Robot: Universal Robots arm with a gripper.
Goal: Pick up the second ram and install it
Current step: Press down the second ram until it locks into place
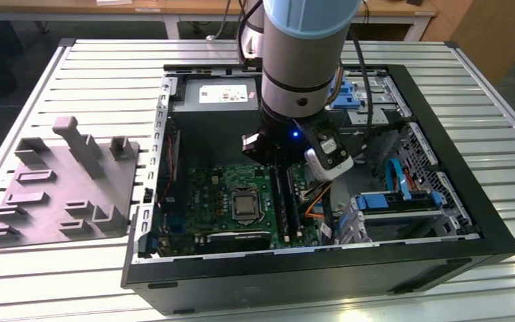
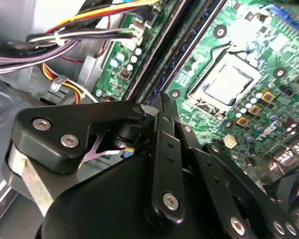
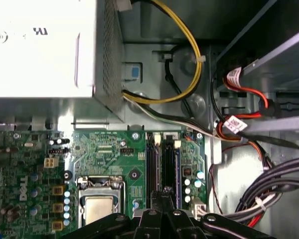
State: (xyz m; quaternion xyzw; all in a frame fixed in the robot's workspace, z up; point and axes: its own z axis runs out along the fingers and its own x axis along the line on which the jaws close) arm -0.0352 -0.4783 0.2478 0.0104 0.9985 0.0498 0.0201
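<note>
My gripper (image 1: pixel 281 168) is low inside the open computer case (image 1: pixel 239 282), over the memory slots of the green motherboard (image 1: pixel 212 194). Its black fingers (image 3: pixel 164 196) are drawn together into one tip. In both wrist views that tip sits over a long dark strip (image 3: pixel 168 164) running along the slot line, which I take for the second ram (image 1: pixel 284 204) standing edge-up. I cannot tell whether the tip pinches it or only rests on it. A narrower slot (image 3: pixel 152 164) lies beside it, toward the processor socket (image 3: pixel 99 204).
The grey fixture tray (image 1: pixel 61 194) lies on the slatted table at the exterior view's left. The power supply (image 1: pixel 212 97) fills the case's far end. Bundled cables (image 3: pixel 269 189) and red and yellow wires (image 3: pixel 189 74) hang beside the slots. Blue drive brackets (image 1: pixel 391 201) stand at the exterior view's right.
</note>
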